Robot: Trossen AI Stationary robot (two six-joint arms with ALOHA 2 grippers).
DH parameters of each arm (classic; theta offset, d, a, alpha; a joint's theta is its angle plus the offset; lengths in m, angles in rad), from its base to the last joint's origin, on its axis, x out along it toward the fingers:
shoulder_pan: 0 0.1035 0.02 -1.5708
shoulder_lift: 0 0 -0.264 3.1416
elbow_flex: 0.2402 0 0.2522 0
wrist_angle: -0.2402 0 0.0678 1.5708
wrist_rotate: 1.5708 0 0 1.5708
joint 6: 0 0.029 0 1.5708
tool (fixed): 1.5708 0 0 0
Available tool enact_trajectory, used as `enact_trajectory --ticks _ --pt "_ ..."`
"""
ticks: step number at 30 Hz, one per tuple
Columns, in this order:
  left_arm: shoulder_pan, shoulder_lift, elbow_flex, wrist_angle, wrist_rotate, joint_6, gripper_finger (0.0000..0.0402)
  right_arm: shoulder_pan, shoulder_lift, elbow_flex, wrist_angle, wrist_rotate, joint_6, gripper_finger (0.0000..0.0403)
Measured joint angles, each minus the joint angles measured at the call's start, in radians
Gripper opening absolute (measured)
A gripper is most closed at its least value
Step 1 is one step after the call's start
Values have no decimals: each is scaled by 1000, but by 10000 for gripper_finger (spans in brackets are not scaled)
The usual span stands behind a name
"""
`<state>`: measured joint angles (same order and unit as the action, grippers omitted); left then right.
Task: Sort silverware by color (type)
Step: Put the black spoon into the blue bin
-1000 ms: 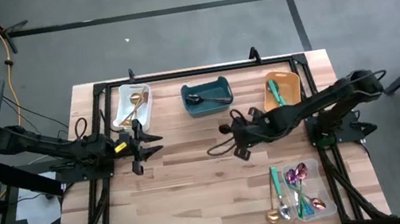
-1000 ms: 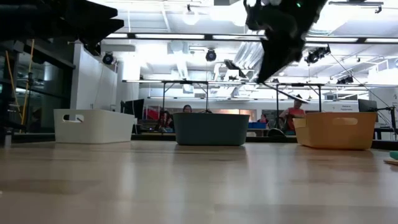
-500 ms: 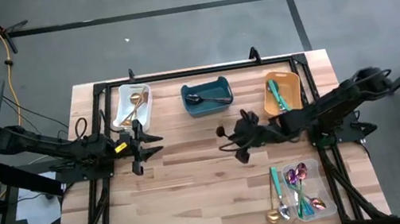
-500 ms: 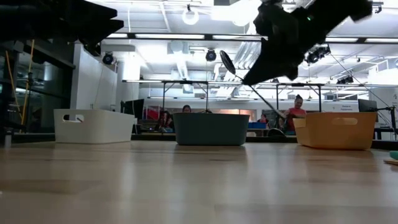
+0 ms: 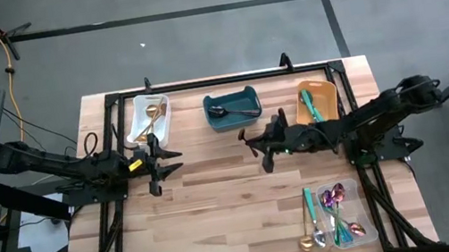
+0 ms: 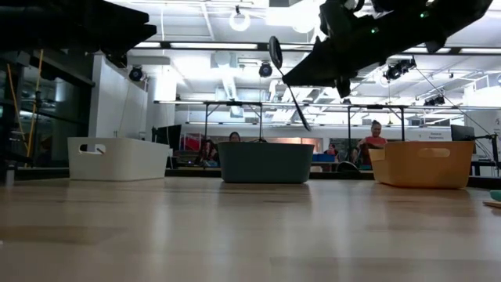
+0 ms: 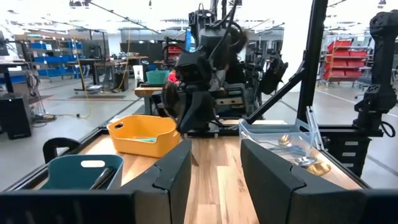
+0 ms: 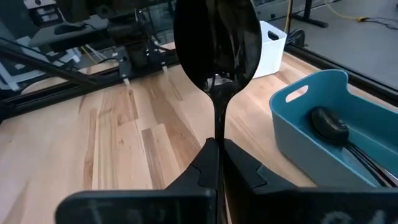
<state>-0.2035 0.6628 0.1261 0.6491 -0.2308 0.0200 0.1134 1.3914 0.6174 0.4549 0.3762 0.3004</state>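
Fingers of the right gripper were pinched on the handle of a black spoon, held above the tabletop, its bowl pointing away from the wrist, the teal bin just beyond. Left gripper hung with fingers spread beside the white bin. No writing could be read.

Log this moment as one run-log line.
right gripper: shut on black spoon, raised near teal bin | left gripper: open, idle beside white bin | step: black spoon not yet binned
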Motion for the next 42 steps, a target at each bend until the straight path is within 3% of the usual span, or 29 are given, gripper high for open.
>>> enact_trajectory --ticks 6,12,16,19,21,24,27,31,36,42 --pt "0 0 0 0 0 0 131 -45 0 0 4 -55 -26 0" --pt "0 0 0 3 0 -8 131 -53 1 0 166 -59 -211 0" --pt "0 0 0 16 0 -8 131 -143 1 68 197 -57 -355 0" --pt "0 0 0 46 0 13 131 -231 16 196 59 -101 -431 0" --pt "0 0 0 59 0 43 131 -292 43 301 -127 -132 -442 0" --pt "0 0 0 62 0 93 131 -369 117 451 -391 -158 -474 0" --pt "0 0 0 61 0 97 131 -419 214 552 -546 -169 -516 0" --pt "0 0 0 61 0 97 131 -477 338 632 -650 -253 -562 0" --pt "0 0 0 60 0 97 131 -512 466 715 -775 -256 -606 0" --pt "0 0 0 60 0 97 131 -519 533 771 -859 -289 -624 0"
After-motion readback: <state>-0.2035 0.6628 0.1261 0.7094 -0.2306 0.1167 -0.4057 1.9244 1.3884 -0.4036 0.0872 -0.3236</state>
